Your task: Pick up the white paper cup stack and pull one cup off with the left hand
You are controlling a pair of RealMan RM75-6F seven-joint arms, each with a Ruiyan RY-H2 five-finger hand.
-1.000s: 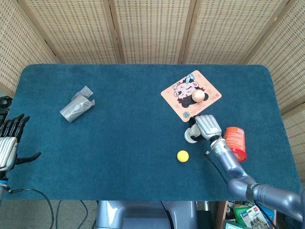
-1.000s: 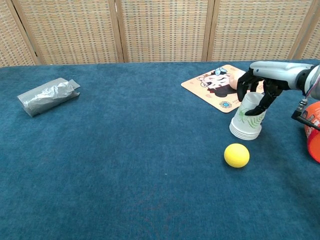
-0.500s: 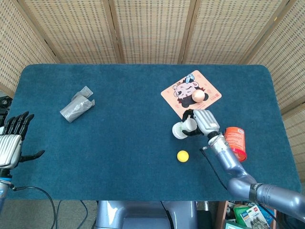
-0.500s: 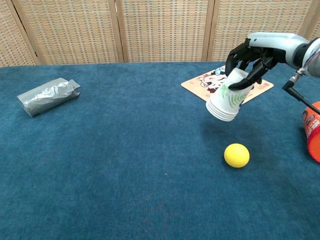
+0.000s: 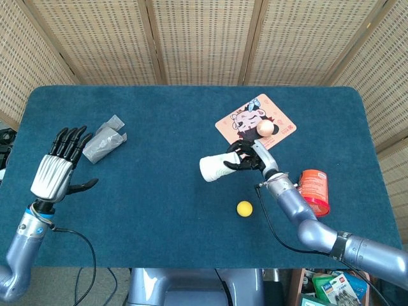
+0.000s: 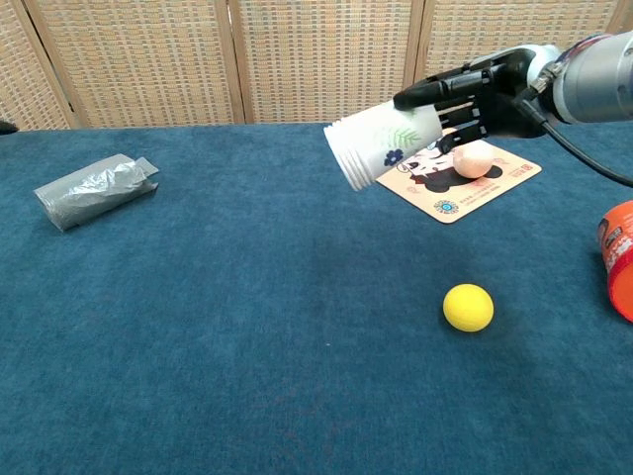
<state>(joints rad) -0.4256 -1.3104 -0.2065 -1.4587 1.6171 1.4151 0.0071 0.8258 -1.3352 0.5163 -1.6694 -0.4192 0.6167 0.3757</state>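
- Since a second ago the white paper cup stack [image 6: 384, 142] has left the cloth: it stood rims-down near the yellow ball [image 6: 468, 307], and now it is carried in the air, tipped on its side with the rims pointing toward the tabletop's left edge.
- The right hand [image 6: 482, 95] holds the stack by its base end, dark fingers [image 5: 237, 157] wrapped round the white wall; the arm reaches in from the near right corner.
- In the head view the stack [image 5: 215, 167] hangs over the tabletop right of centre, just off the near corner of the cartoon mat [image 5: 255, 127].
- The left hand [image 5: 57, 172] has come up over the left edge, where earlier it showed only in part at the frame border; it is empty, fingers spread wide and thumb out, well apart from the stack.
- A crumpled grey foil bag [image 5: 102, 141] lies just beside the left hand's fingertips, toward the far left corner.
- A peach-coloured egg [image 6: 471, 161] rests on the mat, whose far side nears the far edge.
- The ball sits toward the near edge, below the stack.
- An orange can [image 5: 315, 191] lies near the right edge, beside the right forearm.
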